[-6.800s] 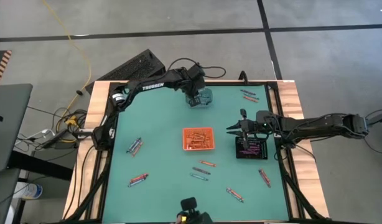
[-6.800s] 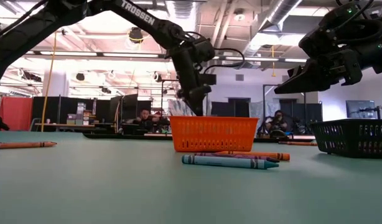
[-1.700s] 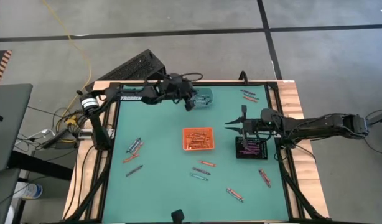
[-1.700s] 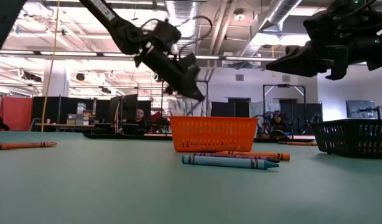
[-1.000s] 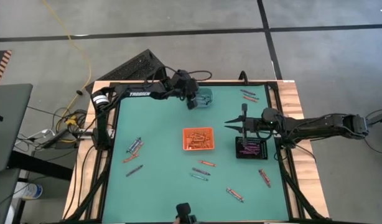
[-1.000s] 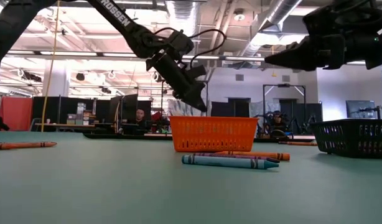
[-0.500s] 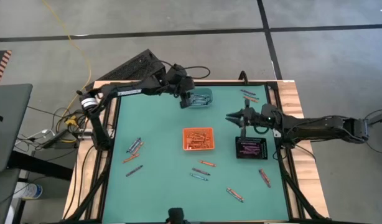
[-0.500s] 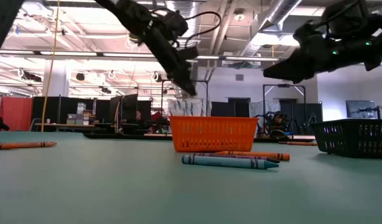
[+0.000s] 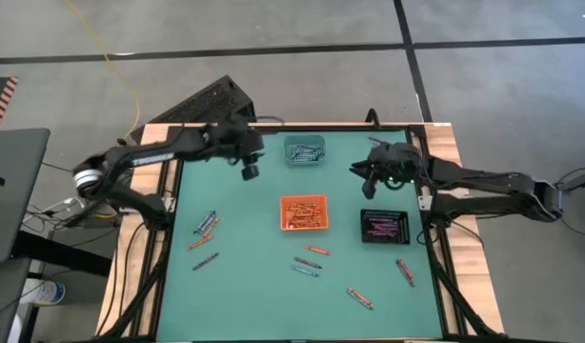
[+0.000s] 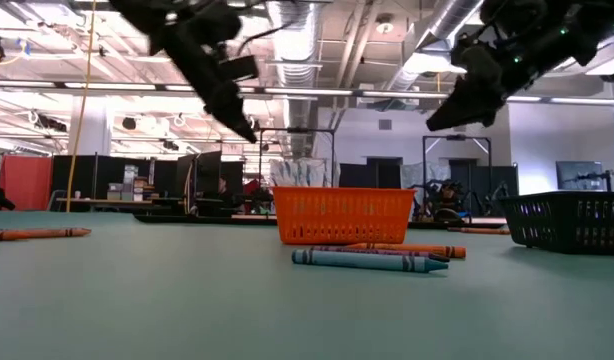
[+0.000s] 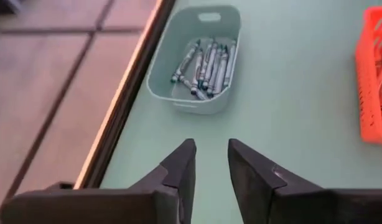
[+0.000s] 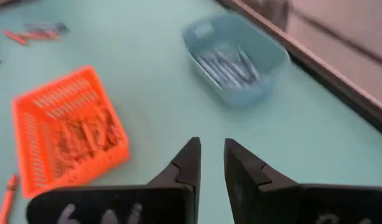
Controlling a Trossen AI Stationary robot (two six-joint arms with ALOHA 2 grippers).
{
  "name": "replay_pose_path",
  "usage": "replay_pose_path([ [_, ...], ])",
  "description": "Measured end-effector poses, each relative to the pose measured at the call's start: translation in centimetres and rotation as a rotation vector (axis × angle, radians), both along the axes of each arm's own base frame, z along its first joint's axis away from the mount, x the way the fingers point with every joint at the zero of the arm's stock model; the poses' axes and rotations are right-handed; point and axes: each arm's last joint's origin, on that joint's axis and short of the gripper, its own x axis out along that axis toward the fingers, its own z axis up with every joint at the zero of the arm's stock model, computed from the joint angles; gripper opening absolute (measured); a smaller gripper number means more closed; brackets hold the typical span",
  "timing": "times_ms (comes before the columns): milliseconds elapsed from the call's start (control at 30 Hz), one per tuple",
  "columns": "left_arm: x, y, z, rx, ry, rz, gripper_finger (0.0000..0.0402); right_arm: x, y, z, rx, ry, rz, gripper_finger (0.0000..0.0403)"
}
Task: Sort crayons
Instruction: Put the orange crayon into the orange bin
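- Green mat (image 9: 254, 238) w/ crayons (image 9: 206, 225) scattered: you've got a cluster at left side, a few below the orange tray (image 9: 303, 212), a few near the right front, two at the far right corner.
- Orange tray at centre holds orange-red crayons; teal tray (image 9: 304, 150) at far edge holds blue-grey ones; black tray (image 9: 383, 227) to the right holds purple-pink ones.
- Your left gripper (image 9: 248, 171) hangs above the mat, just left of teal tray. Wrist view: fingers (image 11: 181, 167) narrowly apart, nothing between them.
- Your right gripper (image 9: 359, 168) hovers betw. teal and black trays, nearer the far edge. Wrist view: fingers (image 12: 186, 163) a slim gap apart, nothing gripped.
- Low view: a teal crayon (image 10: 370, 260) and an orange one (image 10: 412, 249) lie in front of orange tray; both arms well above the mat.
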Motion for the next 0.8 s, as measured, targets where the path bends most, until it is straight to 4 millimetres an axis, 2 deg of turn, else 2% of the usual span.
replay_pose_path([
  [100, -2.0, -1.3, -2.1, 0.051, -0.164, -0.027, 0.0076, 0.1, -0.6, 0.0, 0.066, 0.091, -0.021, 0.0071],
  [167, -3.2, -2.1, -3.2, 0.095, -0.293, -0.067, 0.0070, 0.5, -0.6, -0.2, 0.115, 0.157, 0.031, 0.0071],
  [333, -6.3, -4.1, -5.3, 0.212, -0.555, -0.137, 0.0057, 2.9, 0.8, -0.6, 0.197, 0.218, 0.179, 0.0071],
  [500, -8.4, -5.2, -6.7, 0.243, -0.649, -0.136, 0.0047, 5.4, 4.2, -1.8, 0.247, 0.314, 0.313, 0.0071],
  [800, -9.4, -5.8, -6.4, 0.283, -0.693, -0.161, 0.0027, 8.2, 10.8, -3.1, 0.318, 0.369, 0.490, 0.0071],
])
